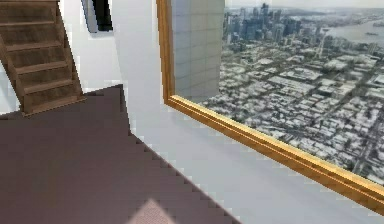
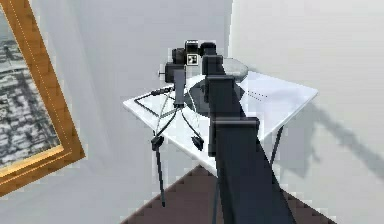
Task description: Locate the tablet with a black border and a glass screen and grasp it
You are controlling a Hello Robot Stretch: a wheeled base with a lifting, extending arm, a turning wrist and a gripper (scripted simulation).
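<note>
In the upper middle of the arm side view, a white counter is tucked into the room's corner, and the arm is stretched out over it from the bottom edge. The gripper is seen at the arm's far end, over the counter's left part.

A dark flat patch is lying on the counter just left of the arm and is partly hidden by it. The flat thing at the counter's left corner is probably the tablet, going by the thin black border around a pale screen. A round greyish thing is set further back toward the wall.

With stuff lying on the counter right at the gripper, it can't be told whether anything is held, and the grip state can't be read either.

The step in hand looks like lining up for the grasp. The gripper should be centred on one edge of the tablet before it's lowered, since a thin flat thing is easily shoved around instead of picked up. The descent is best taken slowly, and the round thing should be steered clear of.

In the forward view a wood-framed window and a staircase are seen, so fine arm work is probably what's called for, not driving.
</note>
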